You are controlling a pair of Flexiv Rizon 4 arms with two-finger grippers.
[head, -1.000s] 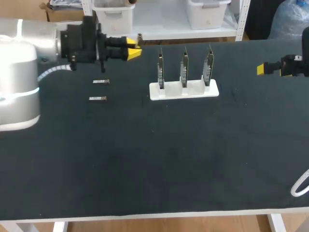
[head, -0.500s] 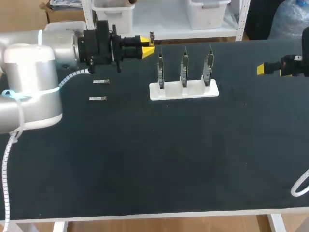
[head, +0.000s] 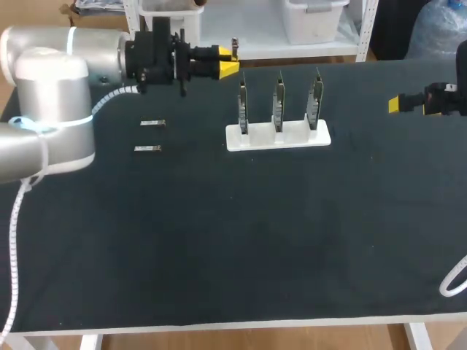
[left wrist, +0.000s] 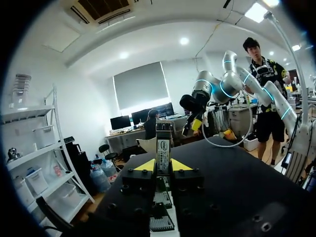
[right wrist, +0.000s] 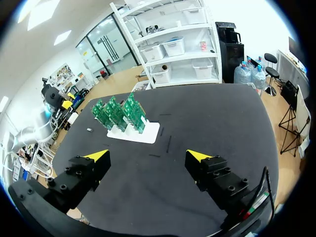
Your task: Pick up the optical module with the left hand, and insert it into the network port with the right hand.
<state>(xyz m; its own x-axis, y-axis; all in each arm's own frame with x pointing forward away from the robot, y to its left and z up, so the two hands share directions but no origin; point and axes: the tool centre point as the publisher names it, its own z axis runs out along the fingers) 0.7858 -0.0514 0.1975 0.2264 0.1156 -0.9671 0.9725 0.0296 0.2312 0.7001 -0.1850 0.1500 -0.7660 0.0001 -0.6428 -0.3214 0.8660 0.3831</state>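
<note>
Main obstacle: white holder upper centre of frame w/ three upright boards in a row, narrow gaps btwn them. Left gripper, optical module in its fingers, sits just upper left of the leftmost board, left arm filling the upper-left corner; a loose module & a 2nd module lie flat left of the holder. Right gripper at the right edge is well apart from the holder w/ bare table btwn, & the lower half gives wide room, only a white cable at lower right.
</note>
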